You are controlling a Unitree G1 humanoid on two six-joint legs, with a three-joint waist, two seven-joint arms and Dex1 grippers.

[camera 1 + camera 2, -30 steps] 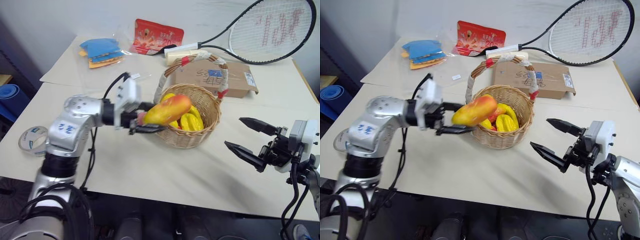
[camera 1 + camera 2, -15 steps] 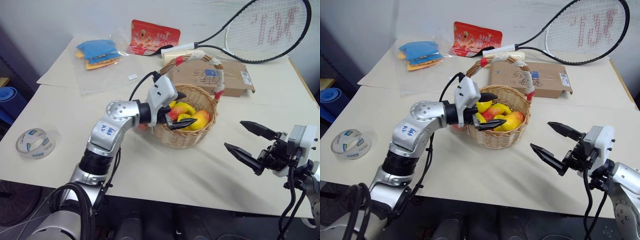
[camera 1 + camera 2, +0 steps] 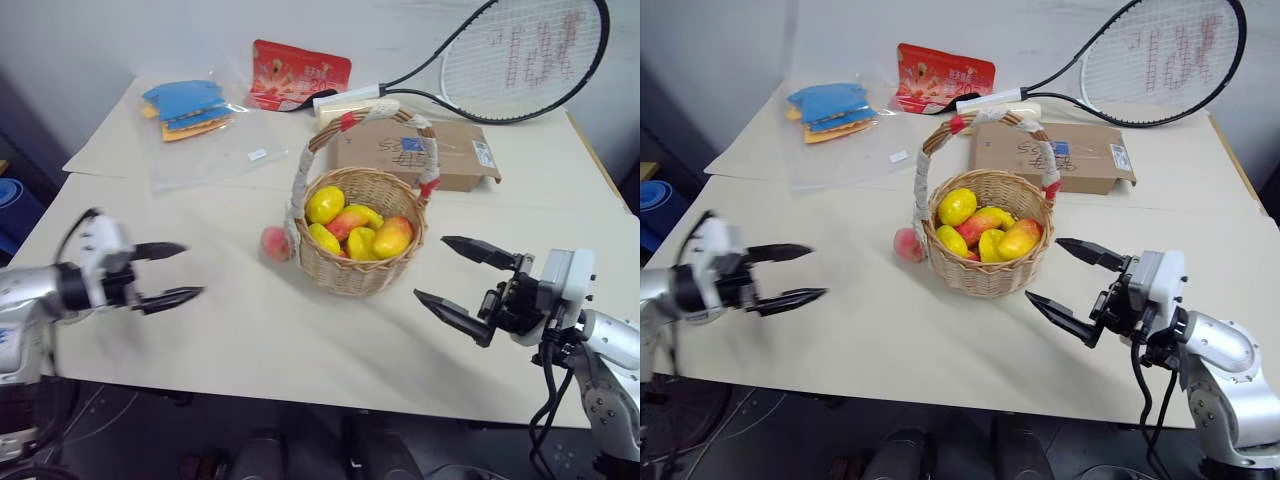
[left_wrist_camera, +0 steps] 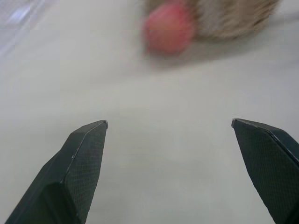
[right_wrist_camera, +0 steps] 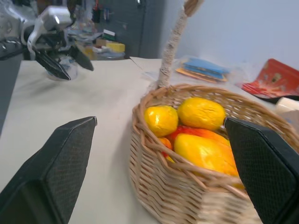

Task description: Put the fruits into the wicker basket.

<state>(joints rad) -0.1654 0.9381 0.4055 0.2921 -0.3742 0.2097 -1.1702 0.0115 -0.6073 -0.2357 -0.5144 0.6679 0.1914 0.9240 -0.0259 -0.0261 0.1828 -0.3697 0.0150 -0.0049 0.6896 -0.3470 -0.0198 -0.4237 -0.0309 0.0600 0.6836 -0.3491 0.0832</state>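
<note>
I see glossy plastic-looking yellow fruits (image 3: pixel 958 206) in the rough tan woven wicker basket (image 3: pixel 985 275), on a matt table (image 3: pixel 890 330).

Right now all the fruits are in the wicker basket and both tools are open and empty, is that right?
Not quite. One fruit, the peach, is on the table against the outside of the wicker basket, on the left tool's side; the right eye view shows it. The rest holds: the left tool and right tool are both open and empty.
</note>
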